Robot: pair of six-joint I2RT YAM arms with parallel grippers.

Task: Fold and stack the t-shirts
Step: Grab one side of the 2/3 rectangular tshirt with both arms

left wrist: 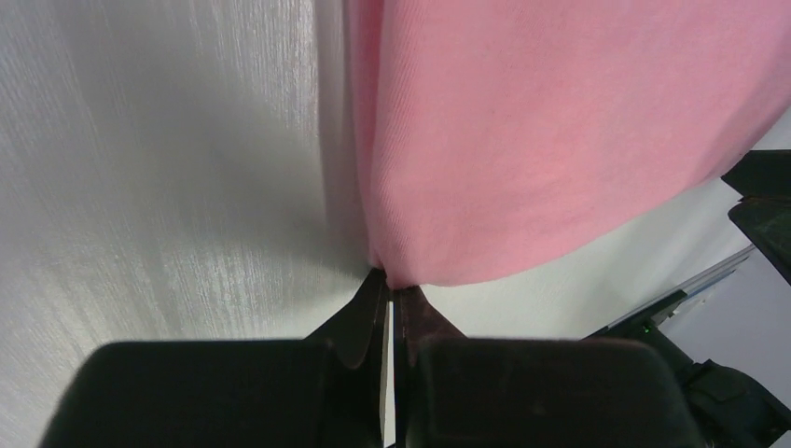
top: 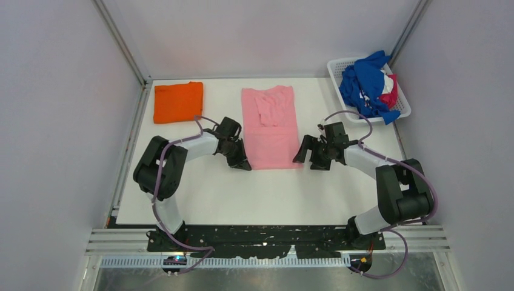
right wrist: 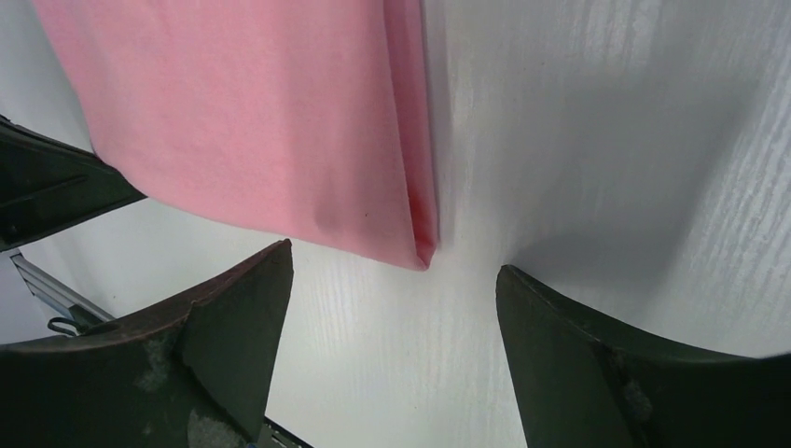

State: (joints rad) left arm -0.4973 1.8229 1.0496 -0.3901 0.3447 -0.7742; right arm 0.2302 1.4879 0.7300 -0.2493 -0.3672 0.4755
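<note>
A white, grained table [top: 254, 200] is covered at its middle by a soft pink t-shirt [top: 274, 142], folded into a long rectangle. Its near left corner is pinched by the closed left gripper [left wrist: 390, 285]; its near right corner is straddled by the spread right gripper [right wrist: 392, 259].

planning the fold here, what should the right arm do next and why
Probably close the right gripper on the near corner of the pink t-shirt: its jaws stand open either side of it, while the left gripper is shut on the other.
</note>
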